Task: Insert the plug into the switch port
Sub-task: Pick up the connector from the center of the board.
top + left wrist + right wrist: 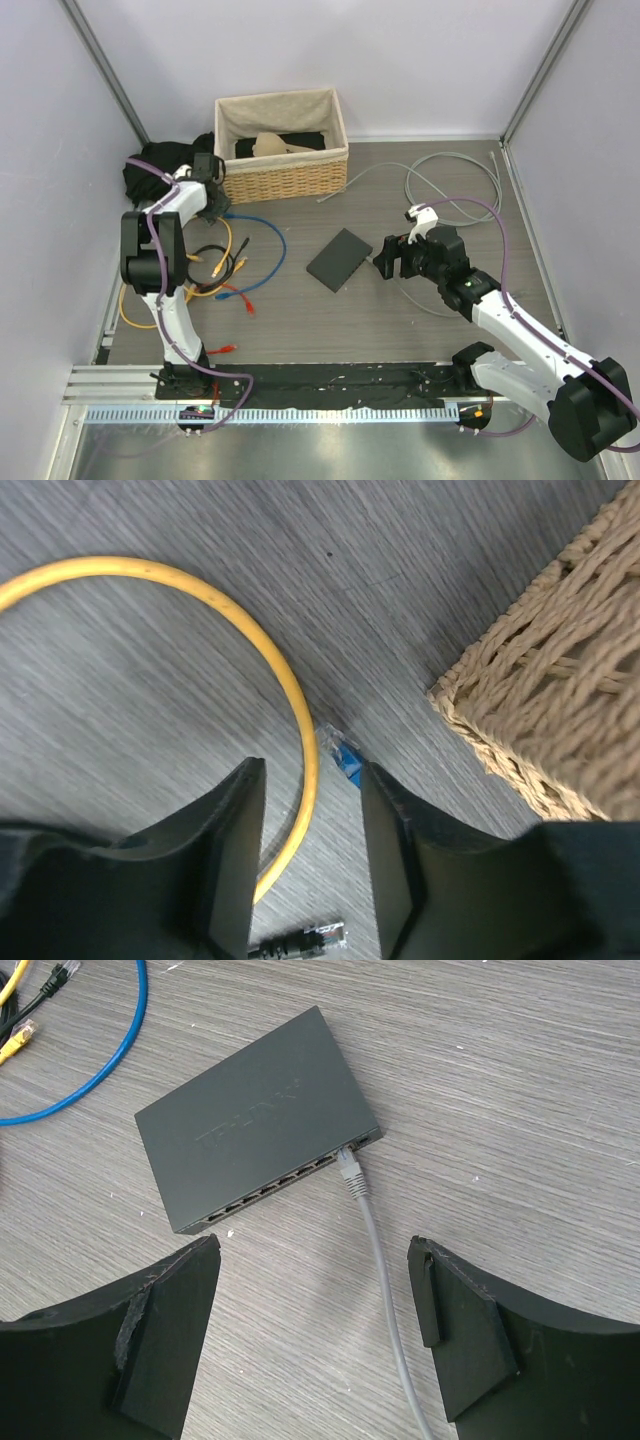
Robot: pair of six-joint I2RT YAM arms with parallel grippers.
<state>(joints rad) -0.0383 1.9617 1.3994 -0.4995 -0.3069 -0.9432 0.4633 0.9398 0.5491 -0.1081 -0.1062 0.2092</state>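
- Switch (255,1120) is laid flat mid-table (520,1080), well clear of the wicker basket (540,710), with its socket row turned toward the right gripper (315,1257).
- Plug (350,1172) of the grey cable (388,1300) is seen at a socket near one end of the row, touching it; full seating cannot be told.
- Right fingers are spread wide with nothing held; the grey cable runs between them.
- Left gripper (310,780) is positioned just beside the wicker basket, fingers partly parted, nothing gripped.
- Yellow cable (250,630) and blue plug (347,760) are seen on the table below that gap.
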